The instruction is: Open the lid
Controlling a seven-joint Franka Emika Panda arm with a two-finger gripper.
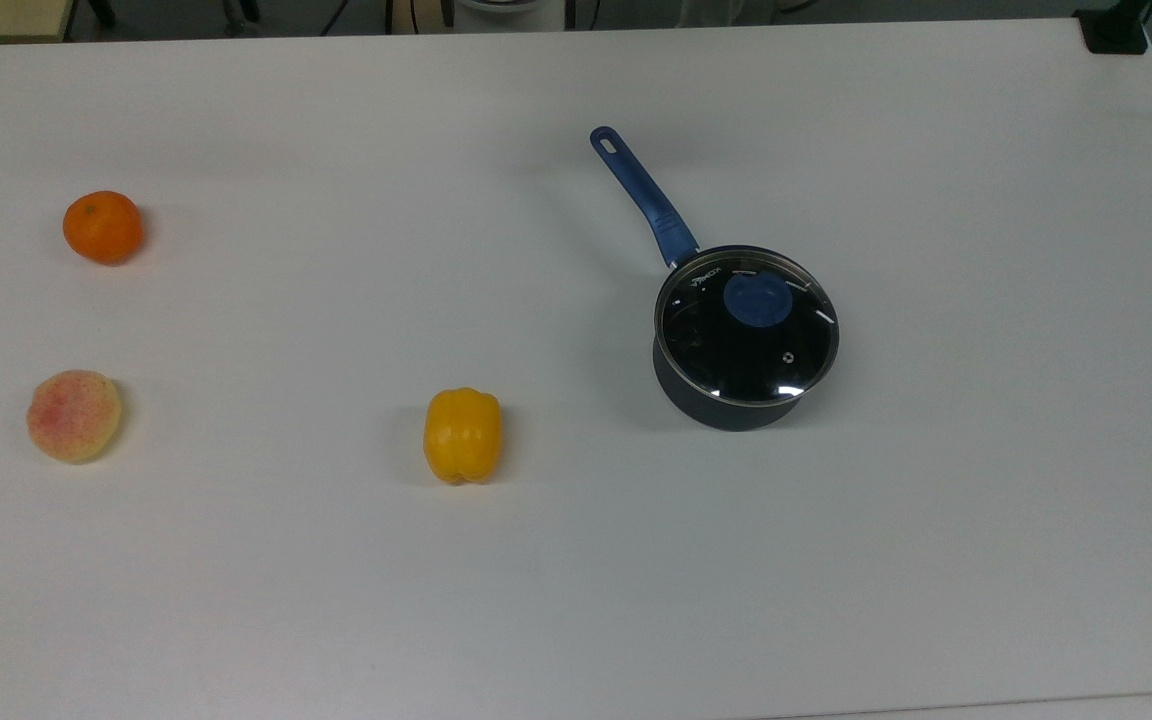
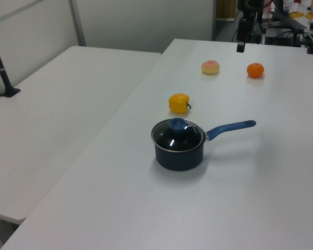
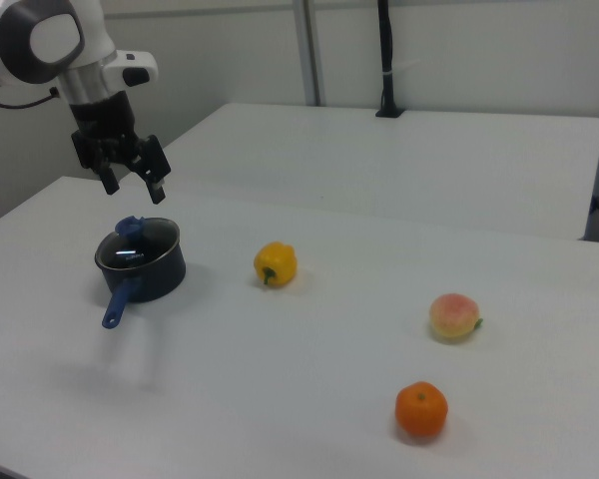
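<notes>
The lid (image 1: 736, 352) is a clear glass disc with a metal rim and a blue knob (image 1: 756, 300). It lies flat on the dark saucepan (image 1: 726, 408), whose long blue handle (image 1: 641, 190) points to the top view's upper left. The lid (image 2: 177, 136) and pan (image 2: 180, 157) sit mid-table in the left view. In the right view my gripper (image 3: 134, 188) hangs open high over the table, well off to the side of the lid (image 3: 138, 245), not touching it, with nothing between its fingers.
On the white table (image 1: 936, 560) a yellow bell pepper (image 1: 462, 435) lies left of the pan in the top view. An orange (image 1: 102, 227) and a peach (image 1: 73, 415) sit at the far left. A second table (image 2: 57, 104) adjoins, with a black post (image 3: 384, 60).
</notes>
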